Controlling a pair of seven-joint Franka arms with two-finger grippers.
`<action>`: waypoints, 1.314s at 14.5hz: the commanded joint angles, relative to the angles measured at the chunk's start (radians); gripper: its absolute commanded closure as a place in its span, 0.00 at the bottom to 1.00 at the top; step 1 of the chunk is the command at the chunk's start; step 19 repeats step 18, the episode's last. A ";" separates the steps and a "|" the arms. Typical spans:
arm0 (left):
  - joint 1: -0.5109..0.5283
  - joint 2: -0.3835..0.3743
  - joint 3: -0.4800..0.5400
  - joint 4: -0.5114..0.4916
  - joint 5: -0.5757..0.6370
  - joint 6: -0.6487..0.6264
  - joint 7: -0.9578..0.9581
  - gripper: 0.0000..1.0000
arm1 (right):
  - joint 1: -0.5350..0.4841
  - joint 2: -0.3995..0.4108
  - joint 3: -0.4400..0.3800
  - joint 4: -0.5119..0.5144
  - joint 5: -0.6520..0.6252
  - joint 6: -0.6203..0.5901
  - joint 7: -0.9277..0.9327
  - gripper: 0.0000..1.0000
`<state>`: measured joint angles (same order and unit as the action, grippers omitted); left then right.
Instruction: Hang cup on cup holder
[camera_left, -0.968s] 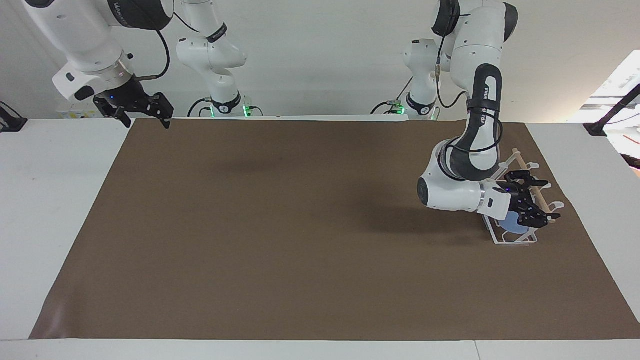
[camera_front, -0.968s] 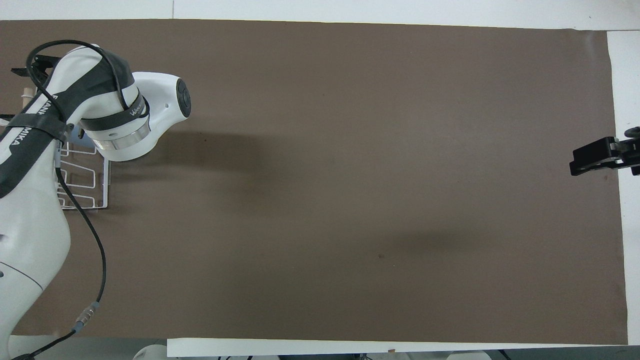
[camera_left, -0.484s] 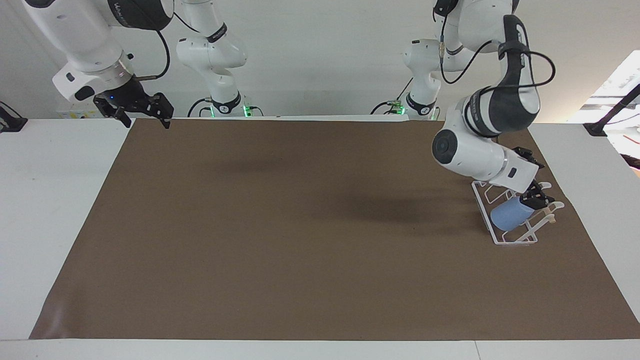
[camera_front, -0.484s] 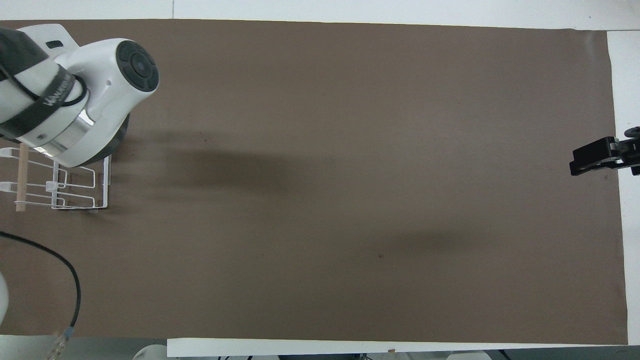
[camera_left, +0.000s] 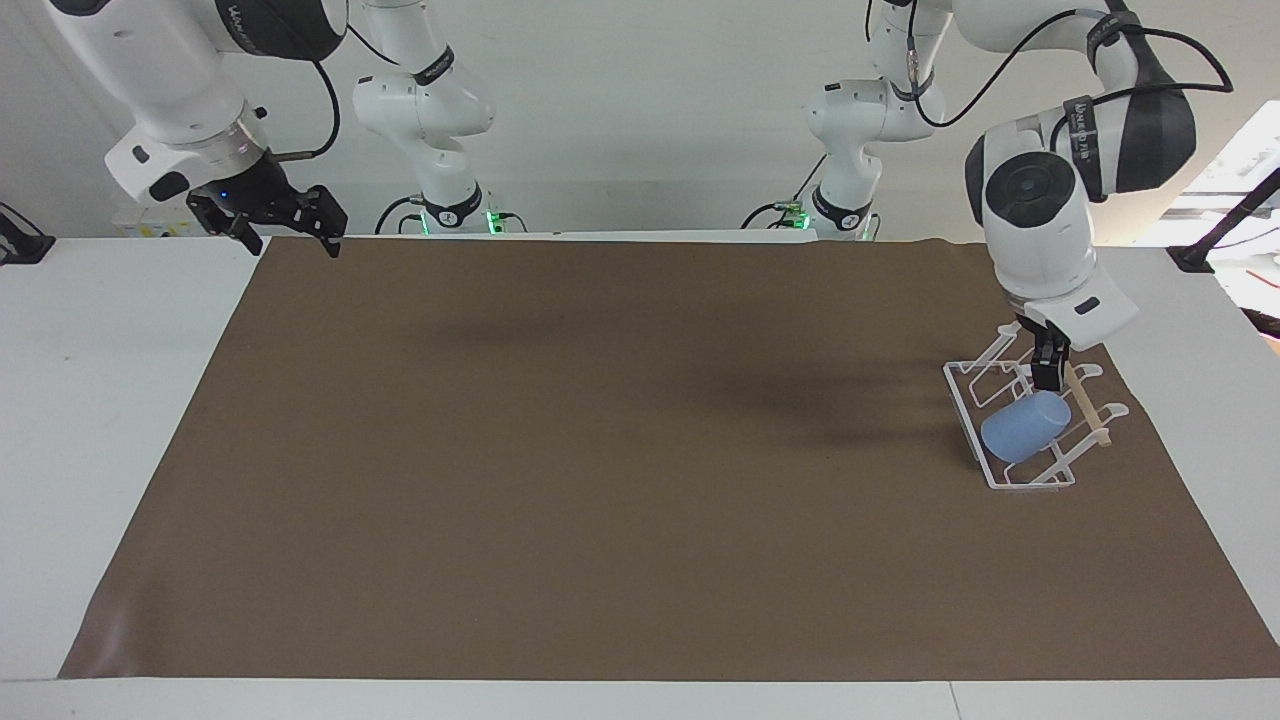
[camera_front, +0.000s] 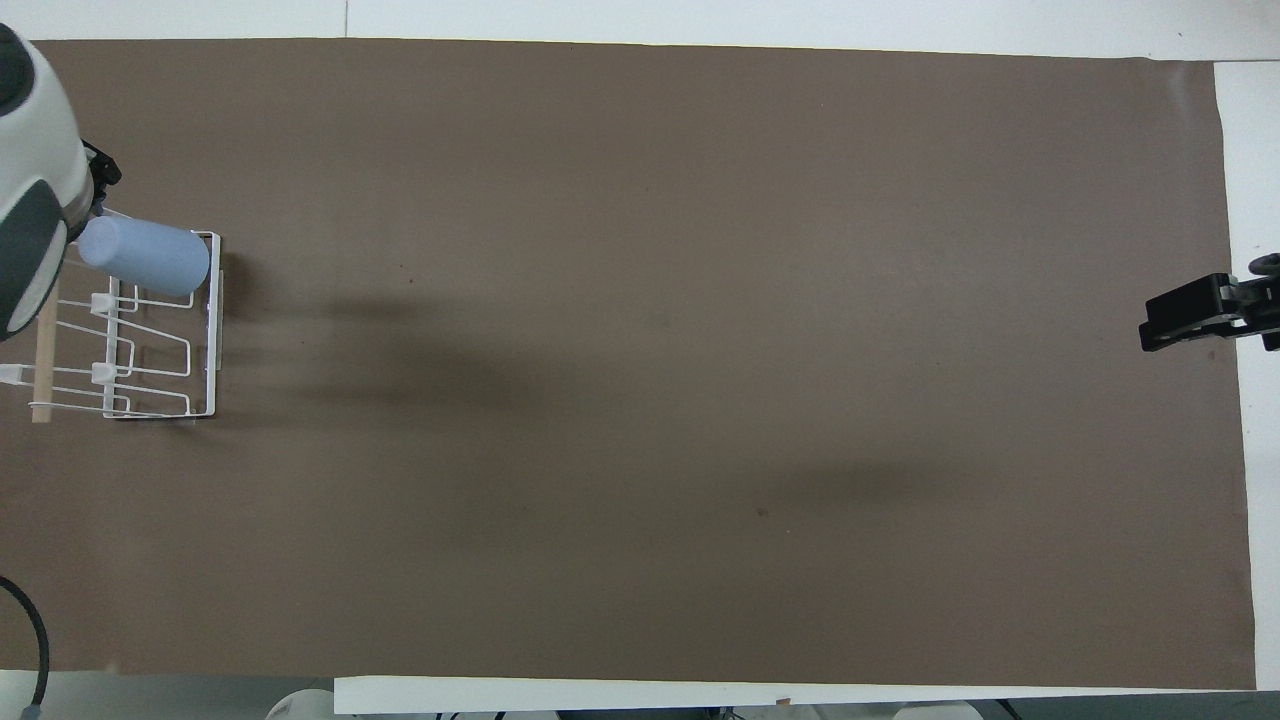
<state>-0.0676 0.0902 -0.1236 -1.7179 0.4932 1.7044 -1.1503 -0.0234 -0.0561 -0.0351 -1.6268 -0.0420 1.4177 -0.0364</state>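
Observation:
The light-blue cup (camera_left: 1025, 425) hangs tilted on a looped prong of the white wire cup holder (camera_left: 1008, 480), base pointing away from the mat's middle. It also shows in the overhead view (camera_front: 145, 257), at the holder's (camera_front: 212, 330) end farther from the robots. My left gripper (camera_left: 1047, 378) points down at a slant over the holder, just above the cup's upper end by the wooden rod (camera_left: 1088, 408). I cannot tell whether it touches the cup. My right gripper (camera_left: 292, 238) is open and empty, waiting raised over the mat's edge at the right arm's end, and shows in the overhead view (camera_front: 1152, 326).
A brown mat (camera_left: 600, 450) covers most of the white table (camera_left: 100, 400). The holder stands on the mat at the left arm's end. The left arm's white wrist (camera_front: 30, 220) overhangs the holder in the overhead view.
My left arm has risen and swung from lying level beside the holder to pointing down over it. The cup, already low at the holder before, now stays on the prong.

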 joint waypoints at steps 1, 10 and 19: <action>0.031 -0.079 0.001 -0.040 -0.177 0.012 0.313 0.00 | -0.013 -0.021 0.004 -0.024 0.024 0.001 -0.016 0.01; 0.069 -0.149 0.010 0.021 -0.495 -0.157 1.055 0.00 | -0.013 -0.021 0.004 -0.024 0.022 0.001 -0.016 0.01; 0.072 -0.132 0.010 0.144 -0.525 -0.232 1.133 0.00 | -0.013 -0.021 0.004 -0.024 0.022 0.001 -0.016 0.01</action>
